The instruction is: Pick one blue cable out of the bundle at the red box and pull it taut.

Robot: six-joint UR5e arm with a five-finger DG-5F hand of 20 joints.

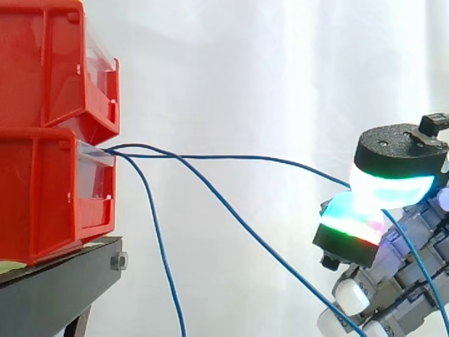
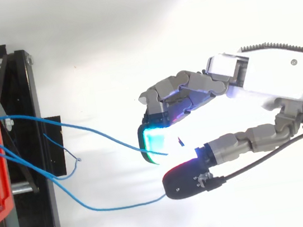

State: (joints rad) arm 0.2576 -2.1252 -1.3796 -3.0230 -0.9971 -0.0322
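The hand (image 2: 270, 74) sits well right of the red boxes (image 1: 49, 189), its fingers (image 1: 391, 184) curled, pinching one blue cable (image 1: 245, 157) between two pads. That cable runs nearly straight from the lower box's front edge. Other cables (image 1: 165, 267) droop below it through open space.

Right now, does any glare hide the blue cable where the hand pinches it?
Top view: strong light washes out the area around the hand, and the glow of the cyan pad swallows the last stretch of the blue cable. Side view: against the white curtain the cable reads clearly up to the pads pinching it.
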